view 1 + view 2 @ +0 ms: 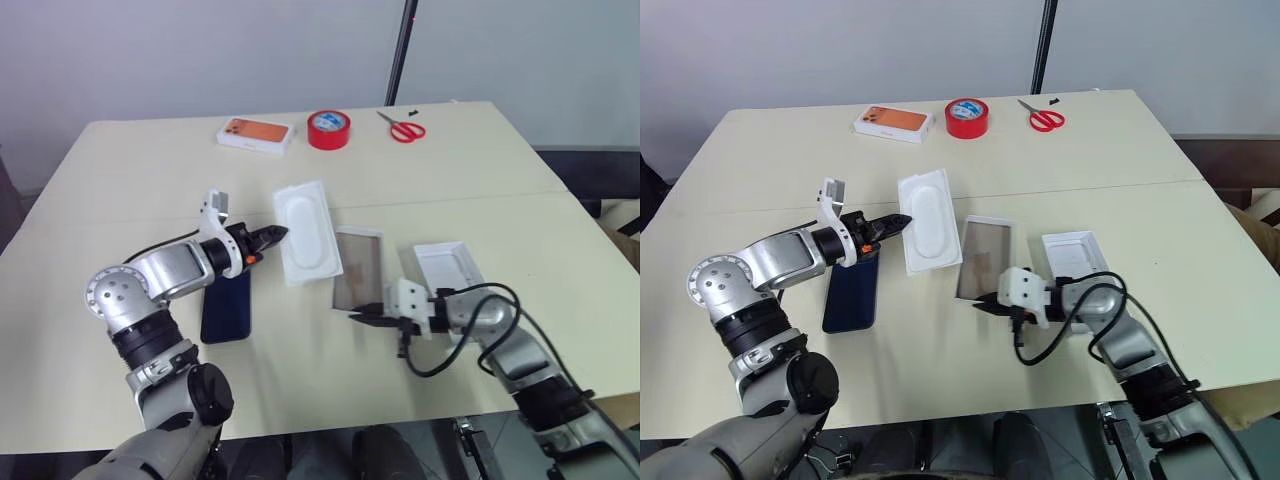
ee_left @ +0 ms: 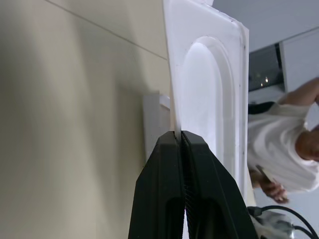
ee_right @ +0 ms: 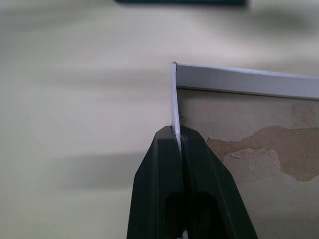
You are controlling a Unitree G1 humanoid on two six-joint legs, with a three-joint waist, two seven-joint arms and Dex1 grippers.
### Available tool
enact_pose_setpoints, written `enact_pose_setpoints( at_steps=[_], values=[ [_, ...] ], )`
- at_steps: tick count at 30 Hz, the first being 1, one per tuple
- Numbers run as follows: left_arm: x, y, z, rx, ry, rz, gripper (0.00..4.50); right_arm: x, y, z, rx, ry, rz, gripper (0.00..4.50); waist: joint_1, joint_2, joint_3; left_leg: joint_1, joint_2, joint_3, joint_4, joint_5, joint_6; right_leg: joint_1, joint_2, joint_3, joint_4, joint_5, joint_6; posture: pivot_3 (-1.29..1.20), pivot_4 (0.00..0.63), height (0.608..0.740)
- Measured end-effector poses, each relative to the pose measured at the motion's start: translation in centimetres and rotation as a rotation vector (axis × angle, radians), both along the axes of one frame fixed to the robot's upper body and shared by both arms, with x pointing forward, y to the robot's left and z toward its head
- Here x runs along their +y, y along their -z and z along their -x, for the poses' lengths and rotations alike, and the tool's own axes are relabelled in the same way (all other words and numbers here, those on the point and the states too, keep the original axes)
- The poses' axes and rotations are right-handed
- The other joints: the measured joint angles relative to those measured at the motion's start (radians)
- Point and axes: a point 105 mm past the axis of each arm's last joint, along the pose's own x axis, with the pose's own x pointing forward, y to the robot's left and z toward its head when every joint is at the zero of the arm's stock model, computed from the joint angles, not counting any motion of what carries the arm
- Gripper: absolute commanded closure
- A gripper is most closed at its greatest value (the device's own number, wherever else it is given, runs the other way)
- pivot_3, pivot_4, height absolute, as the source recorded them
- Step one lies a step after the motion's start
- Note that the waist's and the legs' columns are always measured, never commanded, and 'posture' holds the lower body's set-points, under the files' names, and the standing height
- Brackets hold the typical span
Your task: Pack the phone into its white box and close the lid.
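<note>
The left arm reached forward over the table's left half, forearm angled inward, wrist tipped slightly down — its left gripper [image 1: 276, 236] was pinched tight on the edge of the flat white insert [image 1: 306, 232], fingers [image 2: 172, 164] pressed together. The right arm came in from the near right corner, elbow bent, pointing leftward — the right gripper [image 1: 360, 318] was clamped on the near rim of the white box [image 1: 357, 270].
</note>
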Motion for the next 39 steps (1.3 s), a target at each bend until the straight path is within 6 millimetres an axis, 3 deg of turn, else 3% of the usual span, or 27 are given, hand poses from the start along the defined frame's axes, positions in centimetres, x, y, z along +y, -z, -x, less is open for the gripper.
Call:
enact_pose_setpoints(
  at_steps=[3,7,14,22,27,32,38,39],
  values=[
    [-0.1,0.6,0.2,0.014,0.040,-0.049,4.50,0.3,-0.5,-0.5,-0.006,0.000,-0.003,3.21,0.003,0.000,0.000,0.000,0.000,0.000,0.000,0.000,0.000,0.000,-0.001,0.000,0.000,0.000,0.000,0.00,0.150,0.740],
    [-0.6,1.4,0.7,0.033,0.091,-0.070,4.50,0.1,-0.9,-0.5,-0.014,-0.005,-0.001,1.33,0.006,0.000,0.000,-0.001,0.000,-0.001,0.000,0.000,0.000,0.000,-0.001,0.000,0.000,0.000,0.000,0.00,0.150,0.740],
    [-2.3,2.3,0.9,0.044,0.143,-0.085,4.50,-3.7,-2.6,0.0,-0.022,0.069,0.038,1.33,0.004,0.000,0.000,-0.001,0.000,0.000,0.000,0.000,0.000,0.000,-0.001,0.000,0.000,0.000,0.000,0.00,0.150,0.740],
    [-3.6,3.2,-0.1,0.060,0.128,-0.086,4.50,-9.3,-5.7,-1.3,-0.056,0.320,-0.069,1.33,0.005,-0.001,0.000,-0.001,-0.002,0.000,-0.001,0.000,0.000,0.000,-0.001,0.000,-0.001,0.000,0.000,0.00,0.150,0.740],
    [-4.3,3.0,-0.6,0.044,0.134,-0.073,2.68,-10.4,-5.7,-1.5,-0.042,0.395,-0.113,1.29,0.005,-0.001,0.000,-0.001,-0.001,0.000,-0.001,0.000,0.000,0.000,-0.001,0.000,-0.001,0.000,0.000,0.00,0.150,0.740],
    [-5.6,1.8,-0.7,0.010,0.168,-0.038,0.22,-9.7,-6.0,-1.8,-0.055,0.402,-0.149,1.29,0.004,-0.001,0.001,-0.001,-0.002,0.000,-0.001,0.000,0.000,0.000,-0.001,0.000,-0.001,0.000,0.000,0.00,0.150,0.740],
    [-4.2,0.7,-0.4,-0.068,0.183,-0.086,0.22,-7.3,-7.5,-3.1,-0.075,0.398,-0.271,1.29,-0.004,-0.001,0.001,-0.001,0.000,0.000,-0.002,0.000,0.000,-0.002,0.001,0.001,0.000,0.000,0.000,0.00,0.150,0.740],
    [-3.8,0.2,-0.4,-0.104,0.186,-0.112,0.18,-6.9,-7.7,-3.2,-0.070,0.396,-0.298,1.56,-0.003,-0.001,0.001,-0.001,0.000,0.000,-0.002,0.000,-0.001,-0.002,0.001,0.001,0.000,0.000,0.000,0.00,0.150,0.740]
  ],
)
